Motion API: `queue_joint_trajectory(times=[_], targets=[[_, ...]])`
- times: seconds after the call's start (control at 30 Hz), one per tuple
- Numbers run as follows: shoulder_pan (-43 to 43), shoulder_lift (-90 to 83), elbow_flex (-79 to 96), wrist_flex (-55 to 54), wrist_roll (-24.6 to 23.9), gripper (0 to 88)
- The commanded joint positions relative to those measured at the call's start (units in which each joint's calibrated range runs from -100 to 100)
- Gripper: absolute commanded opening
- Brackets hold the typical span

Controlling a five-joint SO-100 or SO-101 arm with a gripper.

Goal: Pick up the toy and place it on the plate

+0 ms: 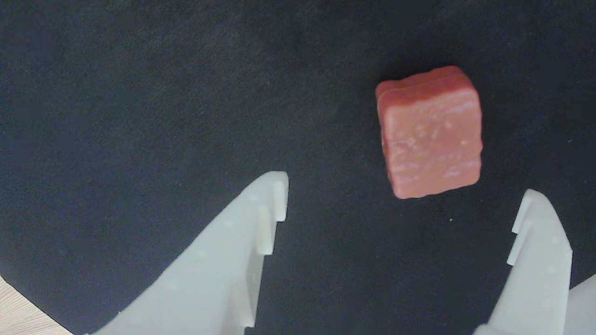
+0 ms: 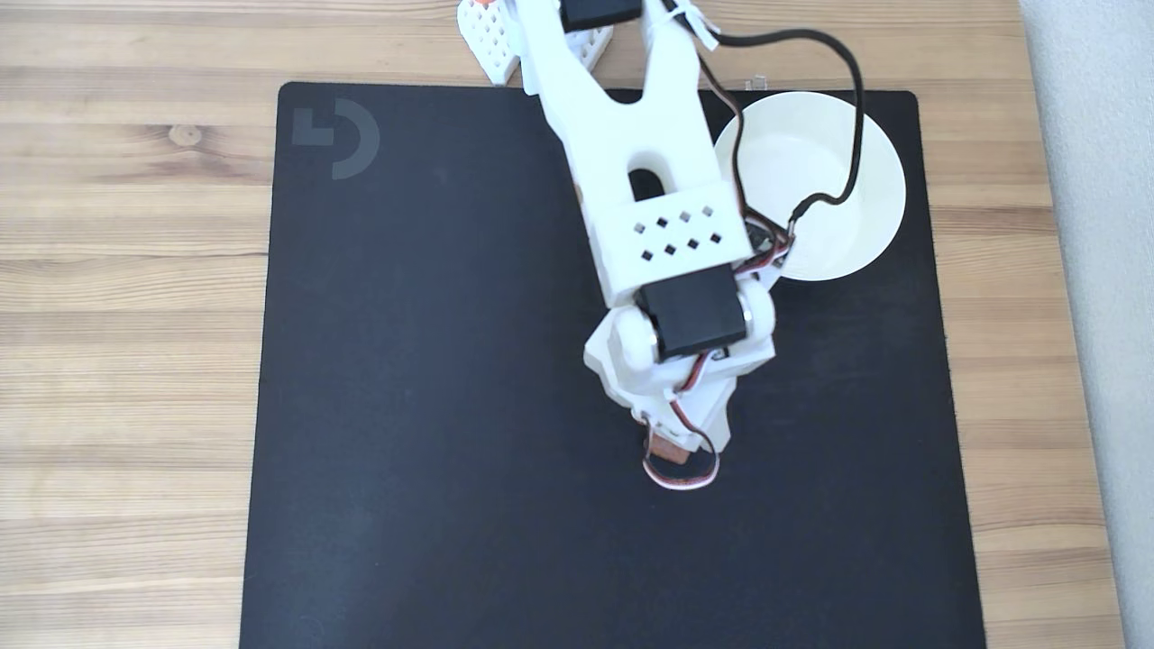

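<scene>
In the wrist view the toy [image 1: 429, 134], a reddish-brown squarish block with a grainy top, lies flat on the black mat. My gripper [image 1: 405, 193] is open, its two white fingertips wide apart just short of the toy's near edge; the toy sits closer to the right finger [image 1: 535, 242] and touches neither. From the fixed view, the arm's wrist [image 2: 685, 361] covers most of the toy [image 2: 667, 449], which peeks out below it. The plate [image 2: 888, 180], a round white dish, stands at the mat's upper right with nothing in it.
A black mat [image 2: 433, 361] covers the wooden table [image 2: 135, 270]. A black cable [image 2: 852, 117] loops over the plate. White perforated parts [image 2: 491, 41] lie at the table's top edge near the arm's base. A strip of wood [image 1: 18, 311] shows at the wrist view's lower left.
</scene>
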Motion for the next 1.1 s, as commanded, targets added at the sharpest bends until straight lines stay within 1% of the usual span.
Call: queue_joint_trajectory(times=[0.0, 0.2, 0.33, 0.47, 0.53, 0.63, 0.77, 1.07], targets=[[0.8, -0.3, -1.9, -0.1, 0.3, 32.7], [3.1, -0.3, -2.7, -0.5, 0.4, 32.7], [3.1, -0.3, -2.7, -3.7, 0.5, 32.7], [2.3, -0.3, -2.7, -4.3, 0.7, 32.7], [0.6, -0.2, -2.1, -3.9, 3.0, 32.7], [-0.2, -0.2, -1.9, -3.9, 3.7, 32.7], [-2.1, 2.2, -2.5, -4.2, 4.2, 32.7], [-1.4, 4.2, -2.7, -4.3, 4.2, 32.7]])
